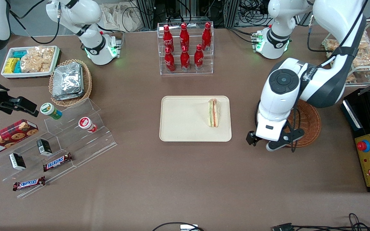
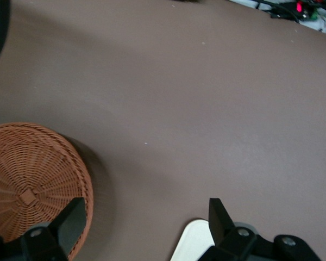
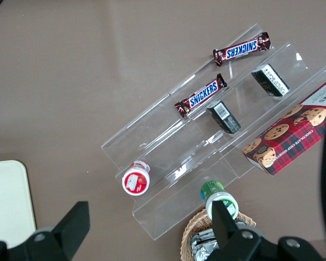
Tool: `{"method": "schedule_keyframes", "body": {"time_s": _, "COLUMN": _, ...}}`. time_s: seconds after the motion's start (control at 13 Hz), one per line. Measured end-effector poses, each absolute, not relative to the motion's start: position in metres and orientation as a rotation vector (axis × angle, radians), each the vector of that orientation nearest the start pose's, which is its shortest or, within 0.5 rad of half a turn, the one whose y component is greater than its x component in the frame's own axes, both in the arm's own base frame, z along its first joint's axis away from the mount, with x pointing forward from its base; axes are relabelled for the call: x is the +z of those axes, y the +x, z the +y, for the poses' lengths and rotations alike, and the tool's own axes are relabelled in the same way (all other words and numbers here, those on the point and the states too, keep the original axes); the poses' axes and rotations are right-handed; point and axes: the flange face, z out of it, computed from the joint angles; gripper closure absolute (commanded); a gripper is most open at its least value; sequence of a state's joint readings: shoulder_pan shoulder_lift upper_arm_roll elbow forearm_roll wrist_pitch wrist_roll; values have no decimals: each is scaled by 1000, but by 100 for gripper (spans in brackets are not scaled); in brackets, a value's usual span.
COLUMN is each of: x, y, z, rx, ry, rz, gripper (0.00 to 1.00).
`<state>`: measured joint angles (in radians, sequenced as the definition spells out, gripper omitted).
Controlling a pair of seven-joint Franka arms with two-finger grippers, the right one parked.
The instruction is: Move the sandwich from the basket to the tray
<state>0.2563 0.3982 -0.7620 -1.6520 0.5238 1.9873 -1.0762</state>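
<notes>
The sandwich (image 1: 213, 113), a pale bread wedge with green, red and orange layers, lies on the cream tray (image 1: 185, 128), near the tray's edge toward the working arm. The reddish-brown wicker basket (image 1: 308, 123) sits beside the tray, partly covered by the arm; in the left wrist view the basket (image 2: 27, 185) shows nothing inside. My gripper (image 1: 268, 146) hovers over bare table between the basket and the tray. It is open in the wrist view (image 2: 146, 209), with nothing between its fingers, one finger over the basket rim and the other by a tray (image 2: 198, 244) corner.
A clear rack of red cola bottles (image 1: 185, 48) stands farther from the camera than the tray. Toward the parked arm's end are a tan basket of foil packets (image 1: 70, 81), a white snack bin (image 1: 29, 61) and an acrylic stepped stand (image 1: 75, 138). A black control box (image 1: 369, 141) lies beside the basket.
</notes>
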Motion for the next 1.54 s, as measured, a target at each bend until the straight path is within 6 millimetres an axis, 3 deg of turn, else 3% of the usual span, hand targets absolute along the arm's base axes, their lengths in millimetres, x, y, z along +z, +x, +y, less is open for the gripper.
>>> {"method": "schedule_keyframes", "body": {"time_s": 0.31, "x": 464, "y": 621, "z": -208, "rx": -240, "ry": -2991, "rz": -599, "gripper": 0}}
{"method": "schedule_keyframes", "body": {"time_s": 0.69, "x": 517, "y": 620, "z": -120, "rx": -161, "ry": -3065, "rz": -510, "gripper": 0}}
{"method": "schedule_keyframes", "body": {"time_s": 1.23, "x": 594, "y": 568, "z": -13, "rx": -24, "ry": -3100, "rz": -110, "gripper": 0}}
{"method": "schedule_keyframes", "body": {"time_s": 1.54, "x": 624, "y": 538, "z": 3, "rx": 10, "ry": -3118, "rz": 12, "gripper": 0}}
